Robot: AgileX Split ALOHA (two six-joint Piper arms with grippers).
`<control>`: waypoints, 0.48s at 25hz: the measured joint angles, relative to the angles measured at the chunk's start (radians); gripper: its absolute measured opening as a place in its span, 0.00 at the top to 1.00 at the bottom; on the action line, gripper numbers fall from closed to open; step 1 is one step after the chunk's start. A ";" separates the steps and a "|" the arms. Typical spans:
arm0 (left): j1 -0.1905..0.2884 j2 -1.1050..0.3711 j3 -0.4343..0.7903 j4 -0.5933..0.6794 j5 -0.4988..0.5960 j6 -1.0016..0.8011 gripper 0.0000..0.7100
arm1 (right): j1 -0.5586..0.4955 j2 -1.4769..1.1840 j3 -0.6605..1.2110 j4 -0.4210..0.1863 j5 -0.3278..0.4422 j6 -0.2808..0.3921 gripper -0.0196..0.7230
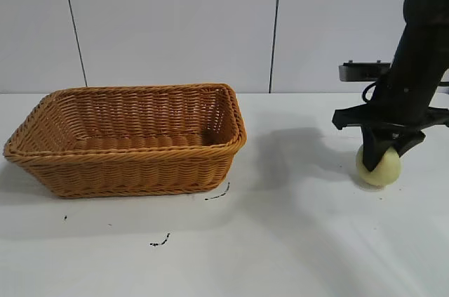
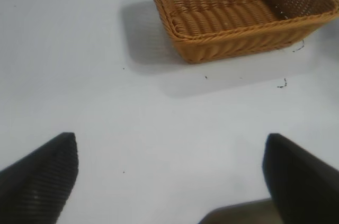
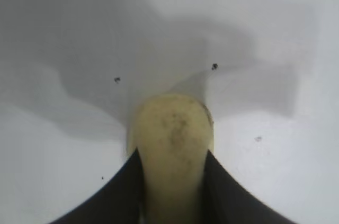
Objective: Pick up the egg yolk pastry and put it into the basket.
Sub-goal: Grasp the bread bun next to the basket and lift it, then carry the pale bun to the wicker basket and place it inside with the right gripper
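1. The egg yolk pastry (image 1: 379, 166), a small, matte, pale yellow-cream round bun, sits on the white table (image 1: 295, 241) at the right side of the exterior view, well apart from the basket.
2. In the right wrist view the egg yolk pastry (image 3: 172, 144) shows faint dark speckling on top and lies squeezed between two black fingers (image 3: 119, 197), one against each flank.
3. The right gripper (image 1: 382, 151), black and reaching down from its dark arm, is closed narrowly around the pastry; the bun's lower half shows below the fingertips and looks to be touching the table.
4. The basket (image 1: 126, 163), a large rectangular woven wicker container in orange-brown with flared sides and a braided rim, stands on the left half of the table with nothing visible inside.
5. A few small dark marks (image 1: 160, 242) dot the table just in front of the basket's near right corner.
6. The left gripper (image 2: 169, 181) hovers over bare table, its two black fingers spread wide with nothing between them; the basket (image 2: 238, 38) lies farther off in its wrist view.
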 joint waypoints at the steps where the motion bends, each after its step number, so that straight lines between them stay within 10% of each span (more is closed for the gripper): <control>1: 0.000 0.000 0.000 0.000 0.000 0.000 0.02 | 0.000 -0.026 -0.018 -0.003 0.030 0.000 0.77; 12: 0.000 0.000 0.000 0.000 0.000 0.000 0.02 | 0.003 -0.142 -0.309 -0.006 0.270 0.004 0.77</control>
